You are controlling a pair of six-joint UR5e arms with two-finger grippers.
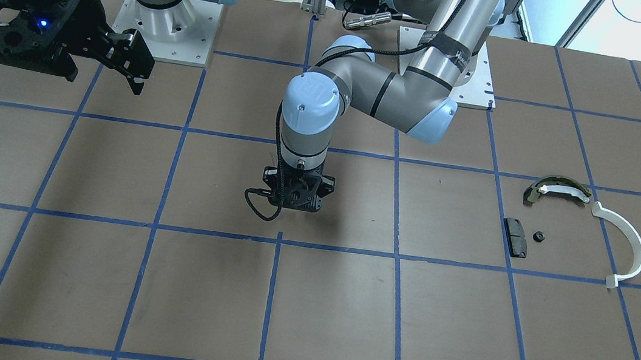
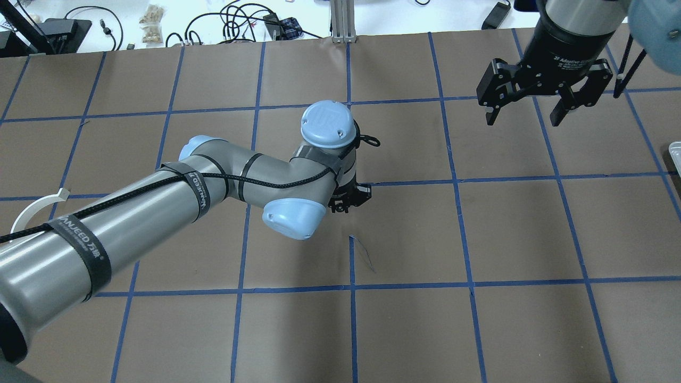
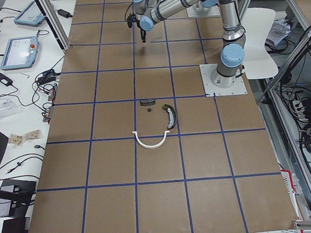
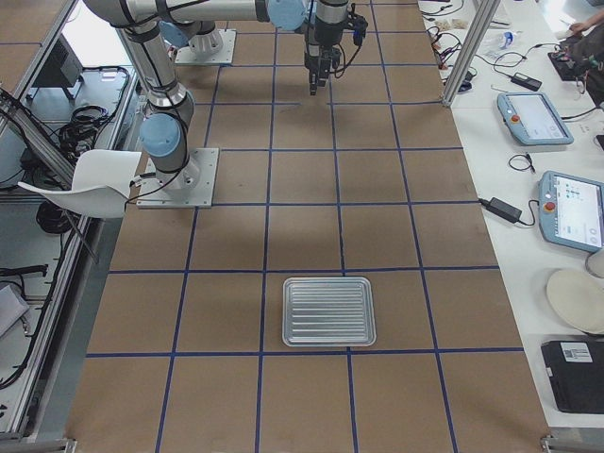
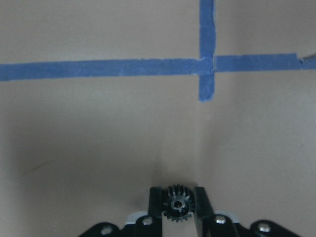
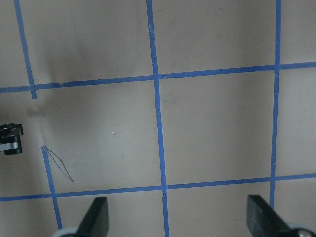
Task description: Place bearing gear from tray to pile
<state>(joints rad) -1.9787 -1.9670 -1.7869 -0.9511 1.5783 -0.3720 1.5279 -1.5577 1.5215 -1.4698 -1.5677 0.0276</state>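
My left gripper (image 5: 177, 197) is shut on a small dark bearing gear (image 5: 177, 204), held teeth-out between its two fingers above bare brown table. It hangs over the table's middle (image 1: 296, 198) (image 2: 348, 204). The pile lies far off to my left: an olive-and-white curved shoe (image 1: 558, 189), a white half-ring strip (image 1: 626, 242), a flat black pad (image 1: 515, 237) and a small black part (image 1: 538, 236). My right gripper (image 2: 522, 119) is open and empty, raised high over my right side (image 1: 136, 62).
The ribbed metal tray (image 4: 328, 310) lies on my right side and looks bare. Blue tape lines grid the brown table (image 1: 342, 305). The white half-ring also shows under my left arm in the overhead view (image 2: 37, 210). Cables and tablets line the far edge.
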